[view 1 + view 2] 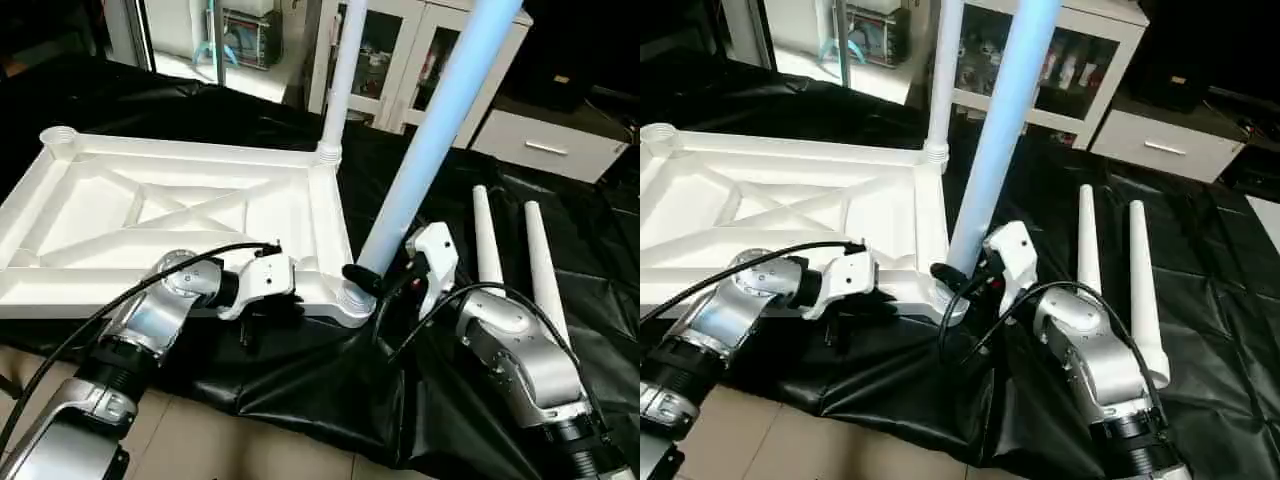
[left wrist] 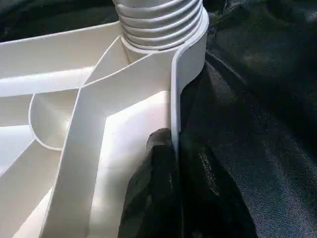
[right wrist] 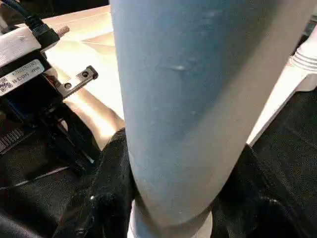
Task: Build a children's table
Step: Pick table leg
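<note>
Your right gripper (image 1: 368,282) has its two black fingers closed around the base of a white leg (image 1: 430,150), low down where it meets the corner socket (image 1: 355,298) at the near right corner of the tabletop (image 1: 150,215). That leg leans away toward 1 o'clock and runs out of the top of the head view. In the right wrist view the dark fingers (image 3: 106,193) sit on both sides of the leg.

Your left gripper (image 2: 173,193) is pinched on the tabletop's near rim (image 2: 174,99), one finger inside the rim and one outside, at about 9 o'clock from the socket the leg sits in.

You have the tabletop lying upside down on the black cloth (image 1: 300,380), X ribs facing up. A second leg (image 1: 343,75) stands upright in the far right socket, at 12 o'clock from the near one. Two more legs (image 1: 515,260) lie side by side on the cloth at 3 o'clock from the tabletop, just beside your right forearm (image 1: 520,350).
</note>
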Motion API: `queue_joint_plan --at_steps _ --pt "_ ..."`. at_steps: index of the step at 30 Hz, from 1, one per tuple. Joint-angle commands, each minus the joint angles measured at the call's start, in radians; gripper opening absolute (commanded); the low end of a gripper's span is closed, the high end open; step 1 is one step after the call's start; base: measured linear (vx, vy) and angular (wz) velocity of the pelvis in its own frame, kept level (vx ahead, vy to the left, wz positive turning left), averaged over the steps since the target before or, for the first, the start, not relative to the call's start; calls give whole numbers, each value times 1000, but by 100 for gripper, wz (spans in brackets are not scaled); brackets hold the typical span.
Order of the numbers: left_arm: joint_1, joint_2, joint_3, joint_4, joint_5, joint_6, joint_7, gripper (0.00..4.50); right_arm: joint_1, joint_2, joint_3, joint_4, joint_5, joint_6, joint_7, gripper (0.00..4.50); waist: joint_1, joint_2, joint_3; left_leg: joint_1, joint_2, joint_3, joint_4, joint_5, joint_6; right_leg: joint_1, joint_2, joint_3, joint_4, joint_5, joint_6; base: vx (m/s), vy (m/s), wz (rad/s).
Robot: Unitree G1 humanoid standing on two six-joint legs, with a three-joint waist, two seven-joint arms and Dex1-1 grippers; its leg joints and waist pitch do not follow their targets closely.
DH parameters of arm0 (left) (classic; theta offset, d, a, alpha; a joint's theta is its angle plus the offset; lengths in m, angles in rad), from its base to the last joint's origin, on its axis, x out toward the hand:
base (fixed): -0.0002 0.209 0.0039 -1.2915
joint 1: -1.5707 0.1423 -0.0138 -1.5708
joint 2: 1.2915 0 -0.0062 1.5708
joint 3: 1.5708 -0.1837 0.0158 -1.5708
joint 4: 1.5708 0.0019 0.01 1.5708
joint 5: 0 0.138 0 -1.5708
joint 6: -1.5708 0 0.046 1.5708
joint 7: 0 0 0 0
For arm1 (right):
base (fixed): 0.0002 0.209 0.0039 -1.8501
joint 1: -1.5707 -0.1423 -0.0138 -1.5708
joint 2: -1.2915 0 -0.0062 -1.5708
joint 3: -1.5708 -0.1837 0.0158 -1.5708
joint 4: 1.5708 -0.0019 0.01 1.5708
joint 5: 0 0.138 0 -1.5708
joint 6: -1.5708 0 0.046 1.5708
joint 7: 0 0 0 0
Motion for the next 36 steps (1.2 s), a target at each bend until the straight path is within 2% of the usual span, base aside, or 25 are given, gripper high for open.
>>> queue_joint_plan --at_steps 1,6,8,9,12,13,14,15,16,17,19,20,21,22,23,24,25,26,28,29,30,32,34,36 --pt "9 -20 8 32 -19 5 51 0 91 -11 52 157 -60 82 -12 183 -6 7 -2 14 89 -57 -100 -502 -52 -14 -78 54 -92 -522 -88 0 0 0" --pt "7 -28 12 24 -21 29 63 0 59 12 23 172 -63 63 -61 183 -7 8 -3 14 88 -57 -101 -506 -55 -16 -78 55 -92 -525 -88 0 0 0" --pt "-9 -60 27 4 -20 127 109 0 8 61 -21 225 -89 43 -186 183 -11 10 -4 11 87 -60 -103 -515 -67 -16 -77 52 -89 -527 -95 0 0 0" --pt "-19 -75 30 0 -19 155 126 0 -11 81 -38 249 -94 39 -233 183 -14 7 -6 11 87 -60 -102 -514 -75 -15 -79 52 -88 -529 -96 0 0 0" --pt "-74 -141 36 -13 3 286 210 0 -80 152 -90 354 -116 15 -407 183 -31 10 -9 4 85 -67 -105 -510 -98 -8 -76 44 -83 -493 -110 0 0 0" --pt "-74 -141 36 -13 3 286 210 0 -80 152 -90 354 -116 15 -407 183 -33 10 -12 10 84 -62 -101 -500 -97 -13 -75 46 -85 -457 -119 0 0 0" --pt "-94 -166 44 -15 7 327 246 0 -98 170 -100 382 -123 10 -451 183 -30 11 -11 12 83 -59 -98 -495 -92 -14 -74 47 -87 -444 -120 0 0 0" --pt "-126 -205 62 -13 10 375 308 0 -122 195 -103 415 -134 -3 -501 183 -31 7 -10 15 83 -53 -96 -485 -85 -18 -72 50 -86 -420 -129 0 0 0" --pt "-148 -231 75 -10 11 406 350 0 -137 210 -104 436 -141 -12 -530 183 -31 8 -11 16 81 -52 -94 -471 -86 -16 -73 49 -85 -410 -135 0 0 0" --pt "-172 -255 84 -7 22 428 399 0 -156 226 -101 463 -161 -27 -576 183 -26 6 -18 11 83 -51 -92 -405 -80 -5 -73 49 -77 -329 -146 0 0 0" --pt "-209 -290 91 -7 42 461 477 0 -198 264 -106 532 -182 -45 -654 183 -24 4 -23 7 82 -39 -85 -276 -65 1 -69 48 -60 -160 -173 0 0 0" --pt "-210 -290 91 -7 42 462 478 0 -198 265 -106 534 -182 -46 -657 183 -24 2 -23 7 80 -36 -83 -256 -54 2 -67 47 -58 -138 -178 0 0 0" --pt "-219 -301 94 -7 46 469 502 0 -213 279 -115 559 -182 -50 -688 183 -23 3 -22 6 81 -32 -80 -257 -38 -1 -65 47 -60 -153 -187 0 0 0" --pt "-226 -309 93 -10 52 481 520 0 -230 295 -124 591 -182 -56 -718 183 -23 2 -22 5 78 -31 -77 -279 -32 -4 -65 48 -64 -195 -180 51 -27 6" --pt "-228 -318 95 -18 51 499 536 0 -250 309 -131 627 -186 -69 -753 183 -23 1 -25 5 77 -31 -76 -275 -31 -2 -66 48 -63 -195 -179 61 -34 2" --pt "-227 -324 95 -30 50 520 549 0 -272 321 -133 667 -195 -85 -790 183 -23 1 -31 1 76 -32 -74 -232 -28 4 -65 45 -55 -147 -179 61 -34 2" --pt "-227 -324 95 -30 50 520 549 0 -272 321 -133 667 -195 -85 -790 183 -22 1 -34 -2 74 -29 -69 -165 -13 10 -60 43 -44 -53 -186 59 -30 -2" --pt "-227 -327 97 -34 48 532 555 0 -281 325 -137 683 -203 -95 -810 183 -21 -1 -35 -1 73 -27 -66 -129 -2 12 -57 42 -39 -1 -191 59 -22 -2" --pt "-222 -326 98 -40 48 548 567 0 -294 332 -152 710 -210 -111 -837 183 -21 0 -38 2 67 -20 -57 -2 41 19 -50 40 -22 174 -230 56 -19 -1" --pt "-222 -326 98 -40 48 548 567 0 -294 332 -152 710 -210 -111 -837 183 -20 -1 -39 4 67 -18 -56 10 52 21 -50 40 -20 193 -240 0 0 0" --pt "-216 -317 100 -42 47 552 575 0 -304 337 -164 730 -207 -123 -841 183 -19 -4 -36 3 67 -15 -55 11 72 22 -50 40 -21 200 -248 0 0 0" --pt "-214 -312 101 -40 46 555 577 0 -310 339 -170 742 -202 -128 -835 183 -19 -2 -34 5 72 -15 -58 -44 77 21 -55 41 -27 125 -253 0 0 0" --pt "-216 -310 100 -36 44 558 582 0 -322 343 -176 764 -200 -142 -835 183 -20 0 -31 6 76 -18 -62 -114 52 17 -54 41 -35 22 -239 0 0 0" --pt "-217 -309 100 -35 43 558 581 0 -324 345 -178 766 -198 -143 -833 183 -22 1 -32 7 76 -20 -63 -137 31 15 -52 41 -36 -5 -227 0 0 0"
